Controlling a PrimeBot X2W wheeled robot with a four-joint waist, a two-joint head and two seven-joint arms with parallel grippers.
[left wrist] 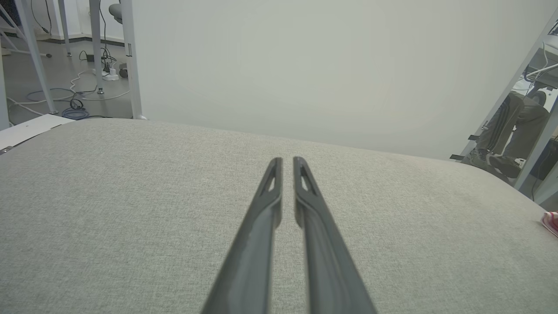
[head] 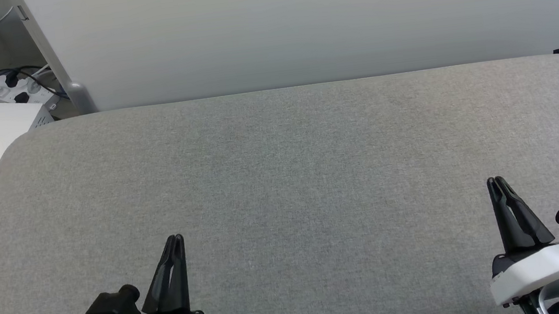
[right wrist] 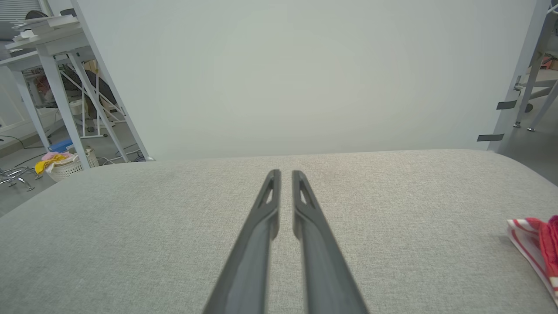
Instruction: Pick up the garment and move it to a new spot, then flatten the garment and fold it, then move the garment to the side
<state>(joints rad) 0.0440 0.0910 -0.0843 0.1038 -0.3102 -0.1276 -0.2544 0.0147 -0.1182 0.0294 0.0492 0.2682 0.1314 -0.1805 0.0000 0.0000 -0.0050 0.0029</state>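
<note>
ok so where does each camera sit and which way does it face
Head view: on the robot's head, looking forward and down at the grey table, left gripper lower left, right gripper lower right.
Left wrist view: on the left wrist, looking along its two fingers across the table to the white panel.
Right wrist view: on the right wrist, looking along its two fingers to the same panel.
Shared: all three catch the shirt at their right edge.
</note>
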